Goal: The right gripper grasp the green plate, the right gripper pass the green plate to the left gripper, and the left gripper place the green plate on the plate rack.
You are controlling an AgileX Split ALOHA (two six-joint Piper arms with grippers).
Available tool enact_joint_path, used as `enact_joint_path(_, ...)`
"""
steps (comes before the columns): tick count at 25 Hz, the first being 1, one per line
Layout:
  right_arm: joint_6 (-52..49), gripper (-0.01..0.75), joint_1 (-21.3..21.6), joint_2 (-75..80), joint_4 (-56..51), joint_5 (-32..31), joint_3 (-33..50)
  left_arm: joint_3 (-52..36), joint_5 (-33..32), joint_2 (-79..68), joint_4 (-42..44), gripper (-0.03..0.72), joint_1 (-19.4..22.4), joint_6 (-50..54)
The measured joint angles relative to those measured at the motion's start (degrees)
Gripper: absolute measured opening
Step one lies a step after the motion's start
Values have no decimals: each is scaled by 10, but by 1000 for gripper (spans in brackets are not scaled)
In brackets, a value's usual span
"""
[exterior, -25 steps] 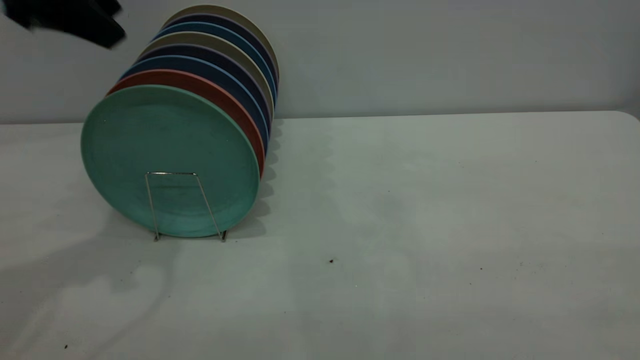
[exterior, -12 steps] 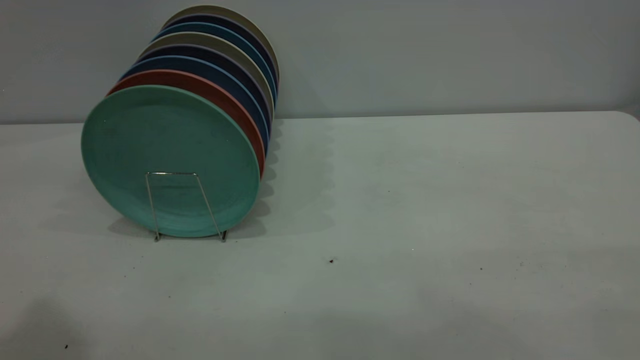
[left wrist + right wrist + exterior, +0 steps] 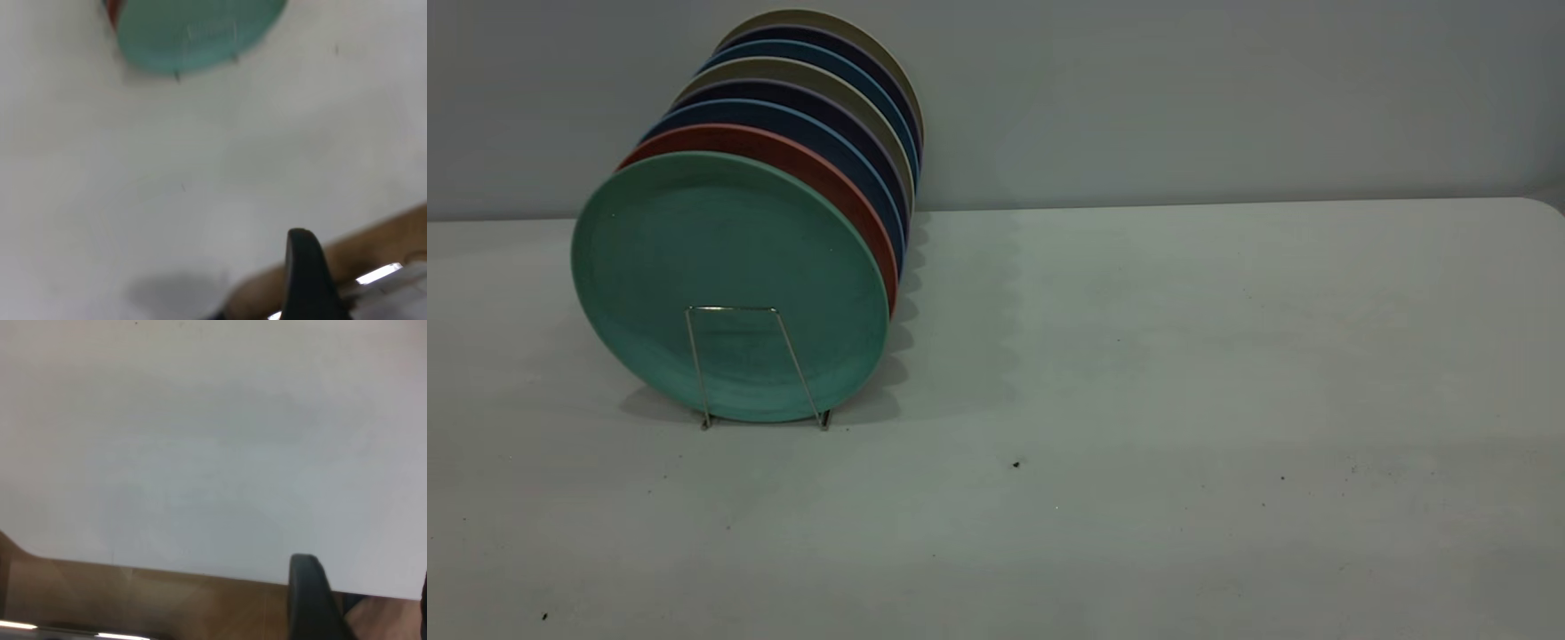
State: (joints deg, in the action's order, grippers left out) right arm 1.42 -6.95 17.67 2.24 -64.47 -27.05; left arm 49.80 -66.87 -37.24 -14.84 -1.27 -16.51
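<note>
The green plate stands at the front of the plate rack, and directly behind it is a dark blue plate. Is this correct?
Not quite. The green plate stands at the front of the plate rack, but directly behind it is a salmon-red plate; the dark blue one comes after that. The exterior view shows this.

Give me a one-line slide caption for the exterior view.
Green plate stands at the front of the full plate rack on the table; no gripper in frame.
</note>
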Motion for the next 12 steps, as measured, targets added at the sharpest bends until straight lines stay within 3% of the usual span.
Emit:
enact_joint_path(7, 0, 405, 0, 0, 0, 0, 0, -191, 41, 151, 48, 451, 0, 46)
enact_joint_path(12, -1, 405, 0, 0, 0, 0, 0, -216, 24, 237, 81, 451, 0, 61)
